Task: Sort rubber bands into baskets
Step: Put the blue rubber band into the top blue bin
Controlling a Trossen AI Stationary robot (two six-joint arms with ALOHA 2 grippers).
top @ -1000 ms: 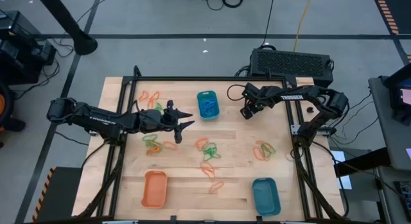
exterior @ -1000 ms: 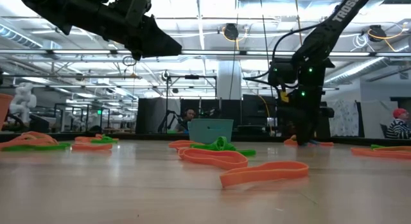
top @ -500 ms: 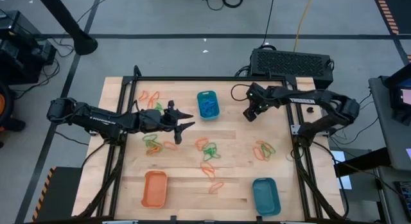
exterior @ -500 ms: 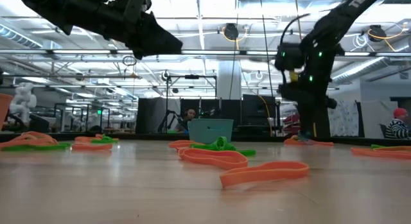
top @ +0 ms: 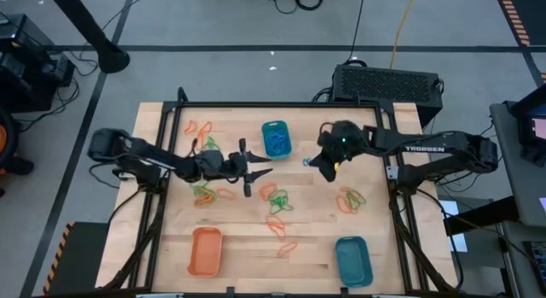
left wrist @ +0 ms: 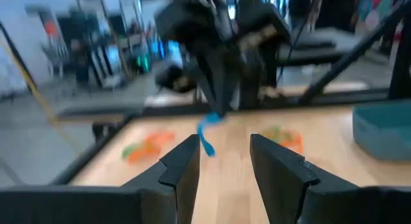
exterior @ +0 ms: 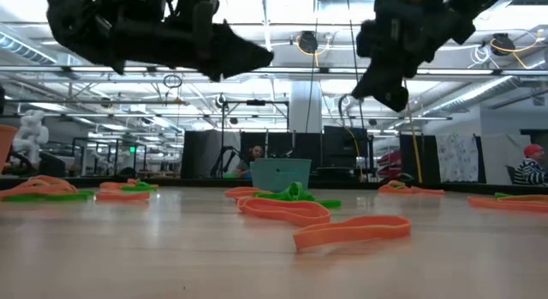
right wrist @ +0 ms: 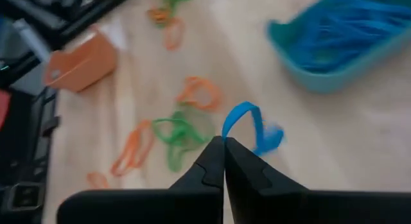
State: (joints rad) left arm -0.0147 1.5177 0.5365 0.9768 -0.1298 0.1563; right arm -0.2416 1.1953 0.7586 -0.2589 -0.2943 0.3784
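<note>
My right gripper is shut on a blue rubber band above the table, just right of the far teal basket, which holds blue bands. My left gripper is open and empty above the table's middle, its fingers pointing at the right gripper; its wrist view shows that gripper and the blue band. Orange and green bands lie on the table in clusters at the middle, right and left. An orange basket and a second teal basket stand near the front edge. My right gripper pinches the blue band at one spot on its loop between its two shut fingertips. The fingers slant down toward the table's left. The rest of the band stands out past the tips as a small slack loop, lifted clear of the table.
More orange and green bands lie at the far left. A black frame runs round the table. A black box sits beyond the far right corner. Bare wood shows between the clusters.
My right gripper has risen from the table at the far right with the blue band and gone toward the table's left, near the far teal basket. My left gripper has gone a little toward the table's right.
</note>
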